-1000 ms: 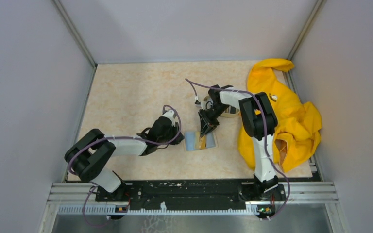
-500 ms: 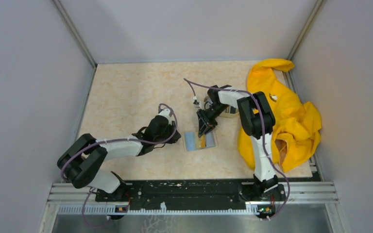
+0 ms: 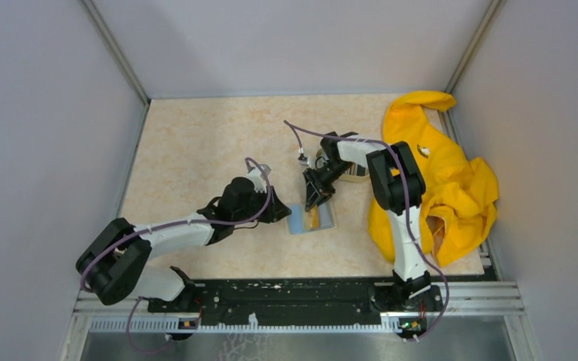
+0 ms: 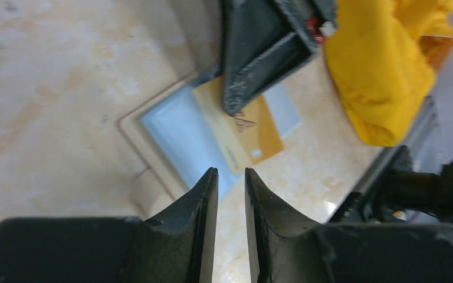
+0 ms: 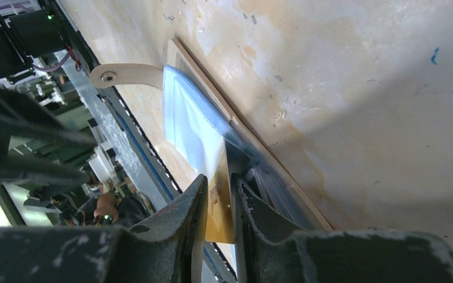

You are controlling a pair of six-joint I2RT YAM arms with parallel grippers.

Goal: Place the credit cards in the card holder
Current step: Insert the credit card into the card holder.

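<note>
The card holder (image 3: 298,219) lies open on the table, light blue inside (image 4: 177,132), its snap tab (image 5: 124,73) sticking out. A gold credit card (image 4: 253,132) lies slanted across its middle. My right gripper (image 3: 314,203) points down onto the holder. Its jaws (image 5: 218,180) stand slightly apart around the card's (image 5: 219,206) upper end, with a gap on one side. Grey card edges (image 5: 262,180) show in the pocket beside it. My left gripper (image 3: 278,213) is raised at the holder's left edge. Its fingers (image 4: 230,171) are narrowly open, with nothing between them.
A big yellow cloth (image 3: 440,177) is heaped at the right side, close behind the right arm. A small beige dish (image 3: 358,174) sits mostly hidden behind that arm's wrist. Grey walls close the table on three sides.
My left arm has stretched rightward, bringing its gripper up to the holder's left edge. The right gripper has stayed over the holder and its jaws have widened a little around the gold card.
</note>
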